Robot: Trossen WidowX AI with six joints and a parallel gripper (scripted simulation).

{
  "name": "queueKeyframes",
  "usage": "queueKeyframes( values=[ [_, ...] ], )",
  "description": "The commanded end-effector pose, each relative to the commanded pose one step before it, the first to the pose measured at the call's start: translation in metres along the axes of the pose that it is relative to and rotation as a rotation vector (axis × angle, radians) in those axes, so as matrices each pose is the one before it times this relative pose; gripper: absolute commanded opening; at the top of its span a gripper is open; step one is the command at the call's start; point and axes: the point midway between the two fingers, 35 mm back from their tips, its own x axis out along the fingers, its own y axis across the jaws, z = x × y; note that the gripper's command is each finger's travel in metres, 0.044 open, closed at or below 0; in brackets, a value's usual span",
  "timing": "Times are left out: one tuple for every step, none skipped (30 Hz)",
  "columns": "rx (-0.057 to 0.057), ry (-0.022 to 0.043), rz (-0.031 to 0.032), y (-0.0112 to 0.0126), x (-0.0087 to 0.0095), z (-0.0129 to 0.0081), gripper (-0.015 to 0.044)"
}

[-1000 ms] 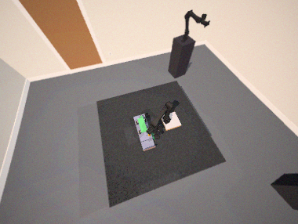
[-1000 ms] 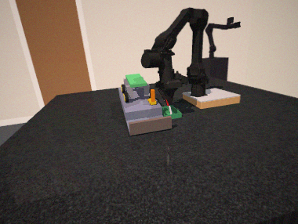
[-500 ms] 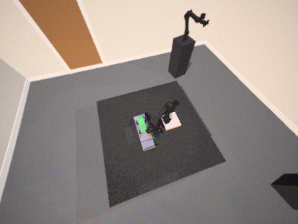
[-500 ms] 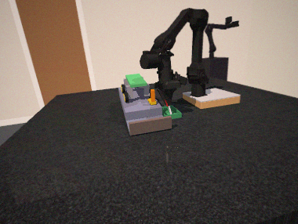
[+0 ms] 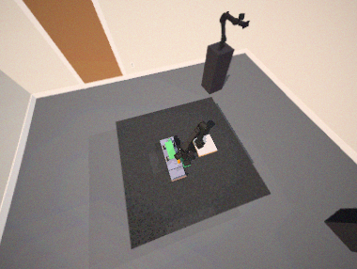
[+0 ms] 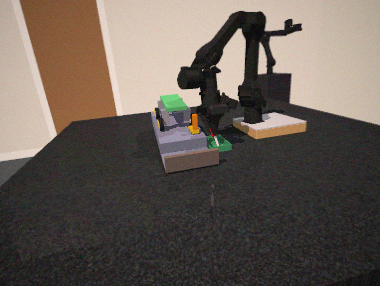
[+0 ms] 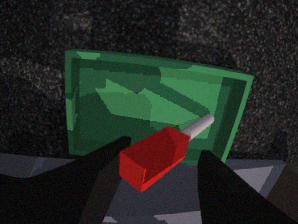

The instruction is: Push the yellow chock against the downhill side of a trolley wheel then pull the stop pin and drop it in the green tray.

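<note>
The table (image 6: 150, 225) is carrying the ramp (image 6: 185, 145) left of centre in the exterior view, with the trolley (image 6: 172, 107) sitting at its upper end. The chock (image 6: 194, 127) is standing just below the trolley; whether it is touching a wheel is too small to tell.

The step in hand looks like the drop into the tray (image 7: 236, 106). In the wrist view the pin (image 7: 152, 157) is lying slantwise, its long axis running from lower left to upper right. Its red head is sitting at the tray's near edge and its grey tip is pointing in over the green floor.

The pincer (image 7: 160, 160) is standing released, its jaws flanking the head without gripping it. Next, I judge, it is rising clear and backing away from the trolley, provided the pin is settling inside.
</note>
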Motion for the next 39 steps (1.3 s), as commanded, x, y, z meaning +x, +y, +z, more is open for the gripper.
queueKeyframes(
  values=[
    [-0.0027,-0.00439,-0.00358,0.0021,0.00209,0.00138,0.019],
    [0.0,0.00001,0.00005,0.00052,0.00021,-0.00006,0.019],
    [0.0,0.00001,0.00005,0.00051,0.00021,-0.00006,0.019],
    [0.0,0.00001,0.00005,0.0005,0.00021,-0.00006,0.019],
    [0.0,0.00001,0.00005,0.0005,0.00021,-0.00006,0.019],
    [0.0,0.00001,0.00005,0.00049,0.00021,-0.00006,0.019],
    [0.0,0.00001,0.00005,0.00049,0.00021,-0.00006,0.019],
    [0.0,0.00001,0.00005,0.00048,0.00021,-0.00006,0.019],
    [0.0,0.0,0.00005,0.00047,0.0002,-0.00005,0.019],
    [0.0,0.0,0.00004,0.00045,0.0002,-0.00004,0.019],
    [0.0,0.0,0.00004,0.00044,0.0002,-0.00003,0.019],
    [0.0,0.0,0.00004,0.00043,0.00019,-0.00002,0.019],
    [0.0,0.0,0.00006,0.00059,0.00027,-0.00002,0.019],
    [0.0,0.0,0.00006,0.00056,0.00026,-0.00001,0.019],
    [0.0,0.0,0.00005,0.00049,0.00023,-0.00002,0.019],
    [0.0,0.0,0.00005,0.0005,0.00021,-0.00002,0.019],
    [0.0,0.0,0.00005,0.00049,0.00022,-0.00001,0.019],
    [0.0,0.0,0.00004,0.00046,0.00023,0.0,0.019],
    [0.0,0.0,0.00004,0.00042,0.00023,0.00001,0.019],
    [0.0,0.0,0.00004,0.00041,0.00023,0.00003,0.019],
    [0.0,0.0,0.00004,0.0004,0.00023,0.00004,0.019],
    [0.0,0.0,0.00004,0.00039,0.00023,0.00004,0.019],
    [0.0,0.0,0.00004,0.00037,0.00023,0.00005,0.019],
    [0.0,0.0,0.00003,0.00032,0.00022,0.00004,0.019],
    [0.0,0.0,0.00003,0.00028,0.0002,0.00002,0.019],
    [0.0,0.0,0.00003,0.00027,0.00019,0.00002,0.019],
    [0.0,0.0,0.00003,0.00027,0.00019,0.00004,0.019],
    [0.0,-0.00001,0.00003,0.00028,0.0002,0.00006,0.019],
    [0.0,-0.00001,0.00003,0.00028,0.00021,0.00007,0.019],
    [0.0,-0.00001,0.00002,0.00026,0.00021,0.00008,0.019],
    [0.0025,0.00663,0.00257,-0.00105,-0.00238,-0.00208,0.0216],
    [0.0,0.0,0.0,0.0,0.0,0.0,0.0242],
    [0.0,0.0,0.0,0.0,0.0,0.0,0.0269],
    [0.0,0.0,0.0,0.0,0.0,0.0,0.0295],
    [0.0,0.0,0.0,0.0,0.0,0.0,0.0321],
    [0.0,0.0,0.0,0.0,0.0,0.0,0.034],
    [0.0,0.0,0.0,0.0,0.0,0.0,0.034],
    [0.0,0.0,0.0,0.0,0.0,0.0,0.034],
    [0.0,0.0,0.0,0.0,0.0,0.0,0.034]
  ],
)
